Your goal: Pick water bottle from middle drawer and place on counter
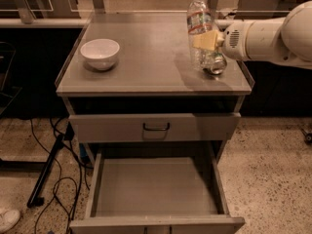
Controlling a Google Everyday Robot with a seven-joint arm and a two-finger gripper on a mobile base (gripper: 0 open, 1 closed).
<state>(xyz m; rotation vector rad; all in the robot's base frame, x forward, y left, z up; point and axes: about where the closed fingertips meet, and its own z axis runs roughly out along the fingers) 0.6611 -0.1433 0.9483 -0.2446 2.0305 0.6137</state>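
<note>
The water bottle (198, 18), clear with a white cap and a red-banded label, is held nearly upright over the right part of the counter (146, 57). Its base is a little above the counter surface. My gripper (205, 41) reaches in from the right on a white arm and is shut on the bottle's middle, with a tan finger pad (208, 39) across its front. The middle drawer (155, 186) is pulled open below, and its grey floor holds nothing.
A white bowl (100, 53) sits on the left of the counter. A closed drawer front with a dark bar handle (156, 126) lies above the open drawer. Cables and a black stand leg (46, 177) lie on the speckled floor at the left.
</note>
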